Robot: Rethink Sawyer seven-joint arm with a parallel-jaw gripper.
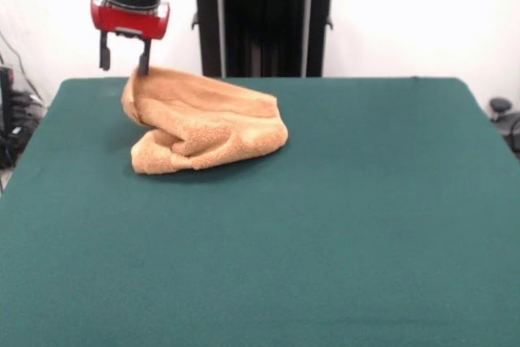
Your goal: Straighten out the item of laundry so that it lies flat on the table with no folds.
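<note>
Front view showed my gripper (123, 60), fingers apart, just above the crumpled towel (203, 122); closing through several layers risked dragging folds along.

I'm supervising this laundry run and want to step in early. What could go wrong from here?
1. The hand hangs at the towel's raised far corner; a shallow pinch could slip off.
2. The towel lies bunched in folds, so pulling one corner may drag the heap across the table rather than flatten it.

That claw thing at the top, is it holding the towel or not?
Gripper: jaws open, its tips at the towel's raised far corner, not closed on it.
</note>
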